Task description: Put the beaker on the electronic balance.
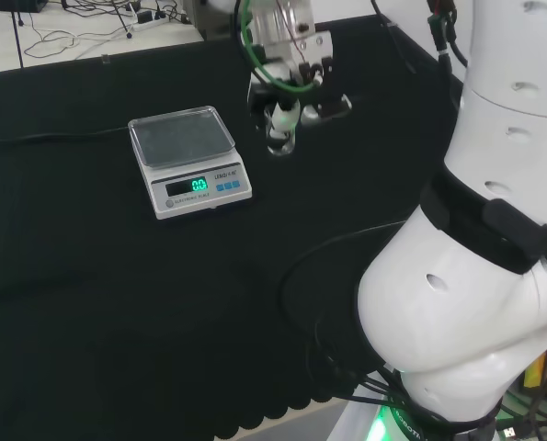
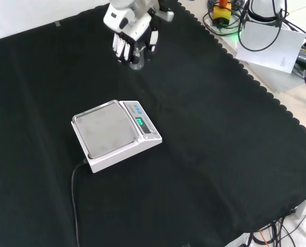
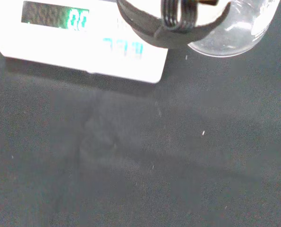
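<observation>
cloth (image 2: 219,170): black, covers the bench, scalloped edge along its right side in the front view
paper sheet (image 2: 270,45): white, lies off the cloth at the front view's upper right
cables (image 2: 235,20): dark loops beside the paper sheet
floor cables (image 1: 80,28): thin wires on the pale floor beyond the cloth's far edge, head view

Lit green zeros on the balance (image 1: 191,161) display

Clear glossy beaker (image 3: 234,28), matt cloth (image 3: 140,165)
</observation>
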Robot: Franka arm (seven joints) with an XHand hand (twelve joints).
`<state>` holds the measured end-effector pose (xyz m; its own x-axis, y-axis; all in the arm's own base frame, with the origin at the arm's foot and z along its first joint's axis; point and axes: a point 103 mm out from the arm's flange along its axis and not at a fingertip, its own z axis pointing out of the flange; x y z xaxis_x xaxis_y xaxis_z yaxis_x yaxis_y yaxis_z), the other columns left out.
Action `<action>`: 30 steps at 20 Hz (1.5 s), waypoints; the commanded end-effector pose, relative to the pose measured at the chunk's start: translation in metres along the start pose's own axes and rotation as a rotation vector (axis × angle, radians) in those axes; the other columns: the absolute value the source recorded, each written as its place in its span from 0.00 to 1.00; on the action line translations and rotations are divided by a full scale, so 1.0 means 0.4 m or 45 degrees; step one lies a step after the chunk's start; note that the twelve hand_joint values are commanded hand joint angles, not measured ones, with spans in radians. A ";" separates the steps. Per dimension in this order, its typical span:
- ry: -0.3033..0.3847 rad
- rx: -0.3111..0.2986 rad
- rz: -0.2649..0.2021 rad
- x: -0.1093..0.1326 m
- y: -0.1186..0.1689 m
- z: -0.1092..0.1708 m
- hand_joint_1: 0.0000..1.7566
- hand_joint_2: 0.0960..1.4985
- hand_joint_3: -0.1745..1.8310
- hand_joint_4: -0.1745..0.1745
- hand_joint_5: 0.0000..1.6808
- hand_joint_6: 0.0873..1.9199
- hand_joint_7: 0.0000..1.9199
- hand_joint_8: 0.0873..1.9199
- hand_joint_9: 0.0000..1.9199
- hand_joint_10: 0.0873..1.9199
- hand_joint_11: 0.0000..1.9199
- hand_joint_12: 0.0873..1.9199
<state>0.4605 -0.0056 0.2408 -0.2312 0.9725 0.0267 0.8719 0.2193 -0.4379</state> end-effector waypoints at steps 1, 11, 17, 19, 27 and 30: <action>-0.052 -0.021 -0.036 0.013 0.001 -0.058 0.85 0.76 0.09 0.00 0.45 0.67 0.38 0.57 0.54 0.61 0.33 0.80; -0.057 -0.014 -0.126 0.032 0.105 -0.059 0.85 0.76 0.09 0.00 0.46 0.66 0.39 0.56 0.54 0.60 0.34 0.79; -0.066 -0.019 -0.183 0.049 0.170 -0.076 0.85 0.75 0.09 0.00 0.46 0.65 0.39 0.55 0.54 0.60 0.34 0.78; -0.072 -0.012 -0.203 0.057 0.192 -0.079 0.85 0.75 0.09 0.00 0.46 0.65 0.39 0.55 0.54 0.60 0.34 0.78; -0.111 0.007 -0.277 0.088 0.276 -0.090 0.85 0.75 0.09 0.00 0.47 0.65 0.40 0.54 0.55 0.60 0.34 0.78; -0.131 0.035 -0.293 0.128 0.323 -0.092 0.85 0.75 0.09 0.00 0.47 0.65 0.40 0.54 0.55 0.60 0.34 0.78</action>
<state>0.5594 0.0453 0.2295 -0.4147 0.9092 0.0379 0.8179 0.3907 -0.4225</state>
